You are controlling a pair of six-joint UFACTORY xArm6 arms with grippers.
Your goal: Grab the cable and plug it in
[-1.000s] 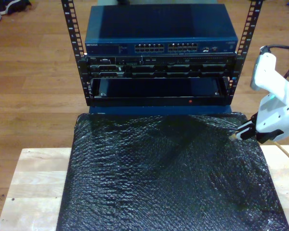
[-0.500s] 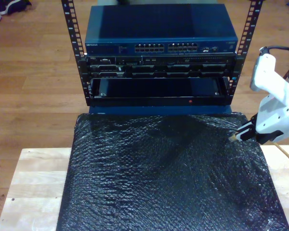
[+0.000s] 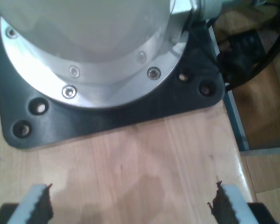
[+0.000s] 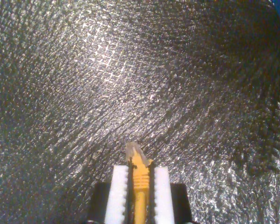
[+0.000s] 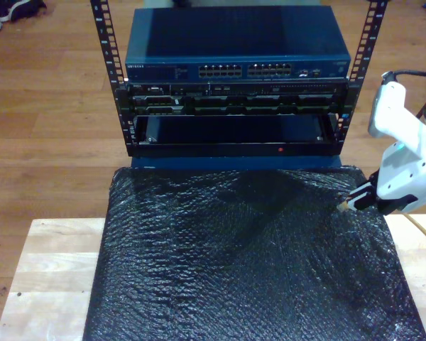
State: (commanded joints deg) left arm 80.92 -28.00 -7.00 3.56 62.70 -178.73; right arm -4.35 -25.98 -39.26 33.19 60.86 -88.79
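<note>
Yellow-orange thin network cable (image 4: pixel 139 186) w/ clear-yellowish plug (image 4: pixel 134 151) is pinched in my second tool (image 4: pixel 140 179), plug tip poking out past the white pads, above crinkly black bubble-wrap sheet (image 5: pixel 248 263) at the exterior view's right. Cable's rest is cut off. My first tool (image 3: pixel 130 205) is spread wide over pale wood table (image 3: pixel 144 158), tips partly cropped.

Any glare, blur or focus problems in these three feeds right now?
Second wrist view: strong specular glare off the black bubble sheet; the cable in my second gripper stays fairly sharp. First wrist view: soft throughout, the metal flange washed out, shadow on the wooden tabletop. Exterior view: even light, slightly grainy, the switch ports legible but small.
</note>
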